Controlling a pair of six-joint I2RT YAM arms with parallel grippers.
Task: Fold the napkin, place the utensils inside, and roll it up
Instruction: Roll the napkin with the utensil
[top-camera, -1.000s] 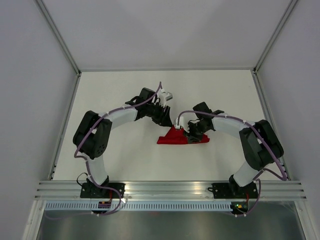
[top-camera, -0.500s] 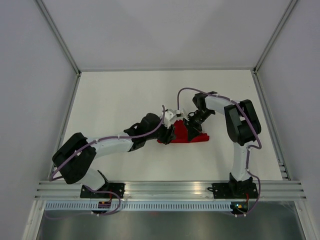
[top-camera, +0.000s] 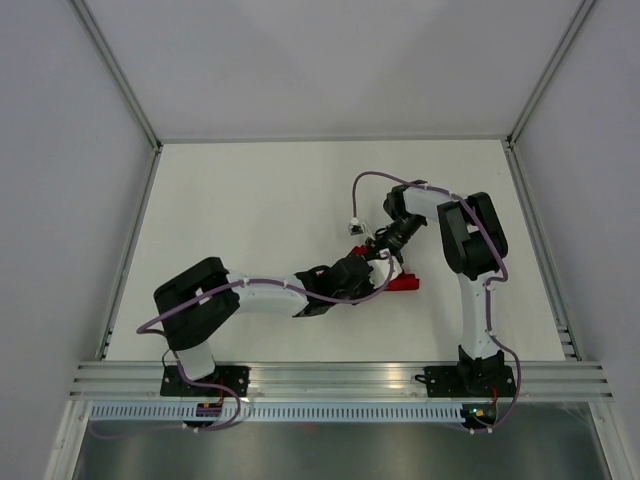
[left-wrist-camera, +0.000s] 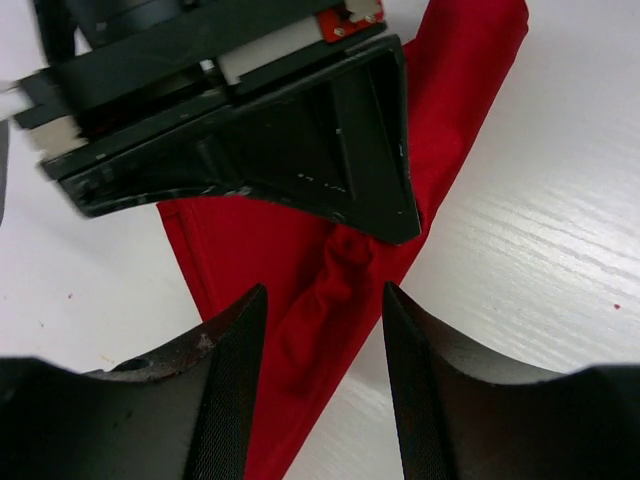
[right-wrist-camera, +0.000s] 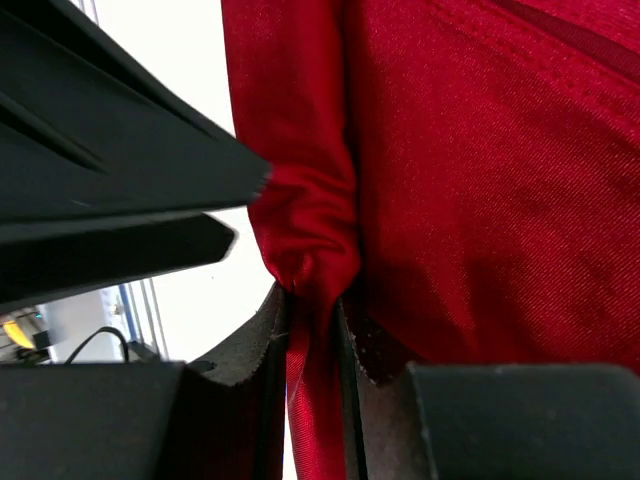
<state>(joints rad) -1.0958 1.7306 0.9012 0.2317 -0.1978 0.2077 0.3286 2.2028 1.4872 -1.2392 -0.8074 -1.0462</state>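
The red napkin (top-camera: 403, 282) lies bunched on the white table, mostly covered by both arms in the top view. In the left wrist view it (left-wrist-camera: 330, 290) is a folded red strip running between my open left fingers (left-wrist-camera: 225, 380); the left gripper (left-wrist-camera: 322, 340) straddles a pinched ridge without touching it. My right gripper (right-wrist-camera: 313, 330) is shut on a gathered fold of the napkin (right-wrist-camera: 480, 180), seen clamped between its pads. The right gripper's black body (left-wrist-camera: 250, 130) fills the upper left wrist view. No utensils are in view.
The white table (top-camera: 230, 200) is bounded by grey walls and a metal rail at the near edge (top-camera: 340, 378). A small white and grey connector (top-camera: 355, 226) on the right arm's cable hangs just left of the right wrist.
My left arm has swung down and right, its gripper now reaching the napkin from the near left. My right arm has folded in tighter, and the napkin shows smaller and more bunched.
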